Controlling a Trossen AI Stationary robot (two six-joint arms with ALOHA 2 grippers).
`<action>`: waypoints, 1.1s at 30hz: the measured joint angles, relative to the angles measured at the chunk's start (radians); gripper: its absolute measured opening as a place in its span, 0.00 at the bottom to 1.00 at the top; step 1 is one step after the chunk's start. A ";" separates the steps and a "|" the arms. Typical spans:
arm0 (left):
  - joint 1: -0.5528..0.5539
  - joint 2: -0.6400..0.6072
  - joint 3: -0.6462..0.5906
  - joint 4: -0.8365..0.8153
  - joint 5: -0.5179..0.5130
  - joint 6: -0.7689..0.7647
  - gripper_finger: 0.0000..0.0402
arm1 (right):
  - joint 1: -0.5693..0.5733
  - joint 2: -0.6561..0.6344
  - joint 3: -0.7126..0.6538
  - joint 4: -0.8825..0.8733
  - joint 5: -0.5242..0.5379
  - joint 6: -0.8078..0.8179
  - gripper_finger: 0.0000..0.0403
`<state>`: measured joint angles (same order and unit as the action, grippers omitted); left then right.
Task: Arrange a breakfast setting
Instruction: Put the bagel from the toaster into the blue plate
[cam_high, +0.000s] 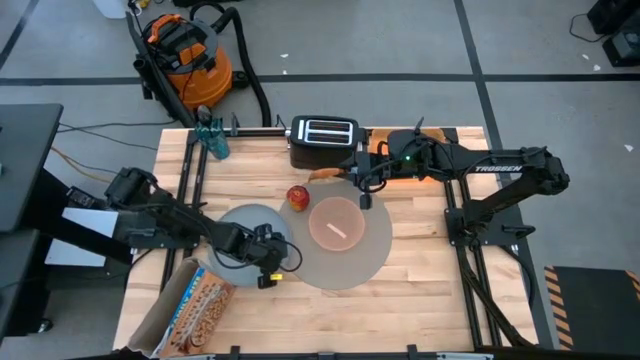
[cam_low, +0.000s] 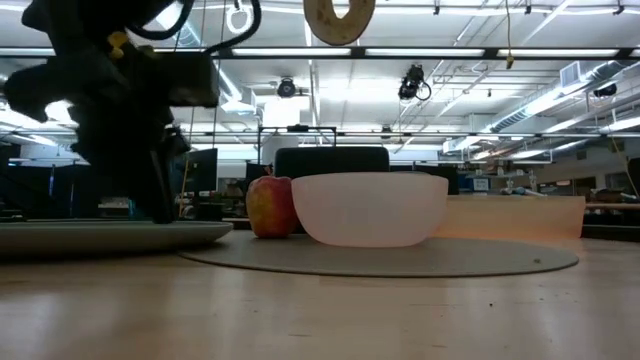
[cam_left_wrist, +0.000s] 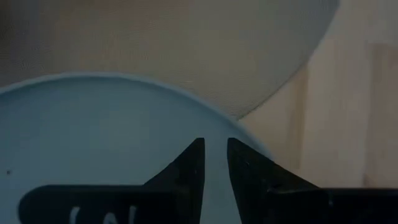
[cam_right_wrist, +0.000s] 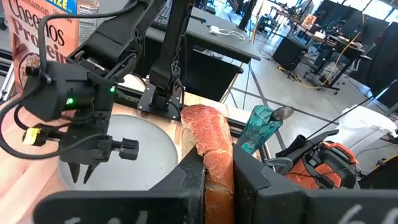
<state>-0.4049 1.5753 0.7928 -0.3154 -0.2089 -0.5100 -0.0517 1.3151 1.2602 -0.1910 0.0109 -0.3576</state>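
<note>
The large grey mat (cam_high: 365, 262) lies mid-table with the pink bowl (cam_high: 337, 222) on it. The red apple (cam_high: 298, 197) stands at the mat's far left edge. The grey-blue plate (cam_high: 240, 228) lies left of the mat, its edge over the mat's rim. My left gripper (cam_left_wrist: 215, 152) hovers just over the plate's near right rim, fingers pointing down, a narrow gap between them. My right gripper (cam_right_wrist: 217, 171) is shut on the bagel (cam_low: 340, 18), high above the table near the toaster. A teal-blue cup (cam_right_wrist: 260, 129) with what looks like a spoon (cam_right_wrist: 281, 113) stands at the far left. My right gripper pinches the bagel's two flat faces (cam_right_wrist: 214, 163) between its two fingers, at one side of the ring. The fingers come roughly level from the table's right. The bagel stands on edge, lifted well clear of the table.
The black toaster (cam_high: 322, 140) stands at the far edge, the orange tray (cam_high: 395, 170) to its right under my right arm. A cereal box (cam_high: 195, 305) lies at the near left corner. A shop vacuum (cam_high: 185, 55) stands on the floor beyond the table.
</note>
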 joint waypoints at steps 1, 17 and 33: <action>-0.001 0.013 -0.001 0.003 0.000 0.001 0.19 | 0.000 0.000 0.000 -0.001 0.000 0.000 0.11; -0.078 0.074 0.081 0.131 0.031 0.111 0.19 | 0.005 0.000 0.000 -0.022 -0.002 0.034 0.11; -0.112 -0.284 0.083 0.038 -0.359 0.181 0.20 | 0.235 0.111 -0.028 0.083 0.140 0.217 0.11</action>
<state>-0.5172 1.2909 0.8755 -0.2776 -0.5675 -0.3289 0.1830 1.4259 1.2324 -0.1081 0.1507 -0.1408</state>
